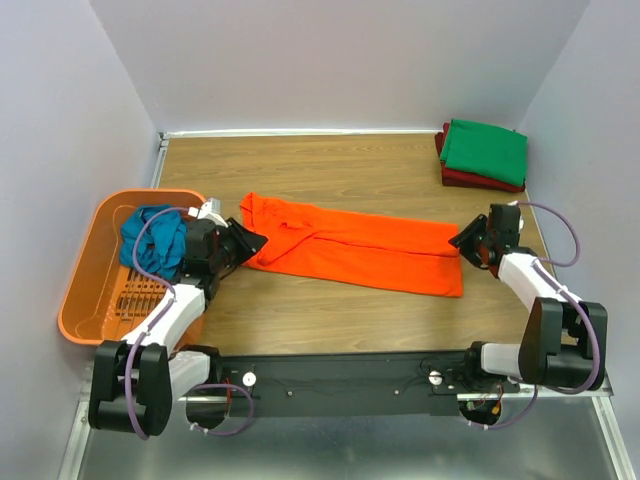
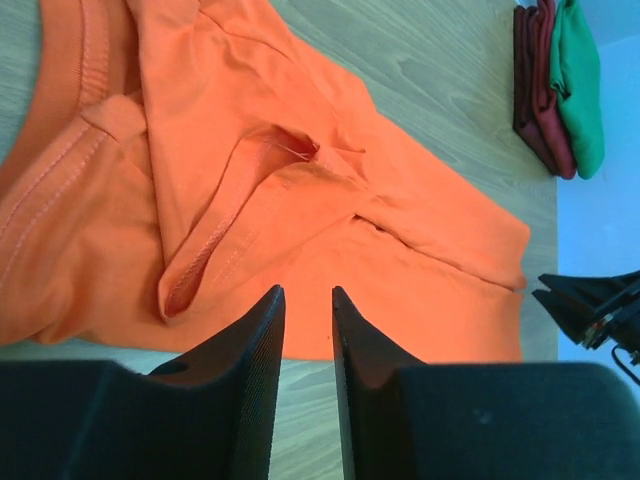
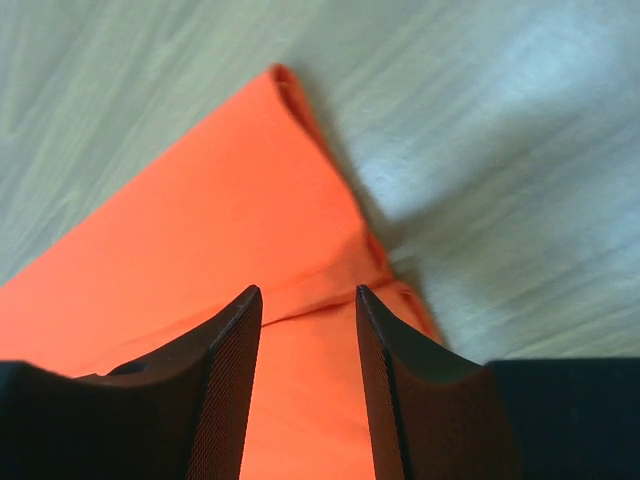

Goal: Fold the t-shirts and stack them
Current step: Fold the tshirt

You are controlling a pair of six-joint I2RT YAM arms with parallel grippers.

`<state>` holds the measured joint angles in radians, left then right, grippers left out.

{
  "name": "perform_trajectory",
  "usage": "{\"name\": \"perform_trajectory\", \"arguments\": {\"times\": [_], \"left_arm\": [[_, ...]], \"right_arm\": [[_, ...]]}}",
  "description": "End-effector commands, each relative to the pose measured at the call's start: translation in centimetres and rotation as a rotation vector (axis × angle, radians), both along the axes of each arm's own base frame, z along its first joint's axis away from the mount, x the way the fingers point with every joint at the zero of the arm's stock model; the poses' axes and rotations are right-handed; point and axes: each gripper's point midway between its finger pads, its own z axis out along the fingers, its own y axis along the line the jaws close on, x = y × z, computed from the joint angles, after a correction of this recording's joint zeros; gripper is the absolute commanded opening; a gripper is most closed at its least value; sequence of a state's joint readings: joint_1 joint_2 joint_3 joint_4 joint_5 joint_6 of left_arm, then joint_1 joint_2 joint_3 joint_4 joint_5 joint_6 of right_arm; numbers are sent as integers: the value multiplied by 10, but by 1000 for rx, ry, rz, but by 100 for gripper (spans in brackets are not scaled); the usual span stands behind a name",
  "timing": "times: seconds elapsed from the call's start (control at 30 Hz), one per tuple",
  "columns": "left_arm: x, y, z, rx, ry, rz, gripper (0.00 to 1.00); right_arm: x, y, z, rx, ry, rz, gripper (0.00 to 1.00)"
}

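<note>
**Orange t-shirt (image 1: 350, 250) laid out on the bench (image 1: 330, 170), both tools open**

Nearest me: the left tool (image 1: 250, 240) is raised at the collar end of the orange t-shirt, tips right at the cloth edge. On my left wrist feed the left tool (image 2: 308, 292) has its jaws a narrow gap apart. Nothing is pinched; I see cloth and wood grain through the gap.

The right tool (image 1: 462, 240) is at the opposite end, by the hem. On my right wrist feed the right tool (image 3: 308, 292) has its jaws parted wider, above the shirt's corner, and cloth and bare wood show past them. No grip that I can see.

The shirt itself is folded lengthwise into a long strip across the middle of the bench. The collar is on the left, and the right end angles slightly toward the arms. A sleeve is tucked in on top near the collar, with some wrinkles there; the hem end is flat.

Left side: an orange plastic basket (image 1: 75, 300) sits at the bench edge beside the left arm. A teal-blue t-shirt (image 1: 155, 240) is bunched up in its far end.

Far right corner: a folded stack, with a green t-shirt (image 1: 485, 150) on top of a dark red t-shirt (image 1: 470, 178). It is well apart from the orange one.
</note>
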<state>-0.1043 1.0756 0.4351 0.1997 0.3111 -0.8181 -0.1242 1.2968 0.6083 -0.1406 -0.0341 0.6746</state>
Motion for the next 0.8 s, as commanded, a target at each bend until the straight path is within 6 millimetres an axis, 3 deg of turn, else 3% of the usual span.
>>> {"name": "perform_trajectory", "arguments": {"times": [0.0, 0.1, 0.13, 0.17, 0.2, 0.23, 0.27, 0.3, 0.33, 0.37, 0.43, 0.57, 0.6, 0.7, 0.77], "left_arm": [[2, -11, 13, -14, -48, -65, 35], [13, -10, 33, 3, -97, -48, 34], [17, -11, 35, 8, -96, -48, 33], [25, -15, 49, 18, -121, -50, 30], [30, -17, 51, 28, -117, -49, 28], [35, -19, 44, 49, -80, -44, 27], [46, -25, 57, 75, -107, -25, 25], [51, -27, 58, 88, -96, -12, 24], [57, -30, 46, 102, -54, 0, 21], [67, -30, 52, 111, -50, 38, 14], [75, -39, 35, 89, 24, 68, 10], [91, -52, 10, 51, 117, 120, 7], [93, -57, -7, 61, 156, 116, 6], [103, -68, -27, 67, 208, 107, 6], [111, -74, -33, 66, 226, 101, 5]], "right_arm": [[19, 20, 33, 34, -87, 123, 50], [35, 36, 40, 8, -94, 194, 50], [39, 40, 33, 6, -71, 213, 50], [48, 50, 39, -2, -83, 246, 50], [53, 50, 38, -11, -78, 247, 50], [56, 60, 25, -20, -40, 276, 50], [67, 71, 31, -47, -54, 308, 50], [70, 77, 28, -53, -40, 324, 50], [71, 83, 23, -62, -17, 339, 50], [72, 92, 12, -91, 11, 359, 50], [76, 97, 7, -103, 34, 364, 50], [70, 92, -12, -134, 91, 345, 51], [64, 88, -18, -145, 111, 330, 51], [54, 85, -29, -127, 142, 295, 51], [42, 87, -40, -100, 177, 285, 52]]}}
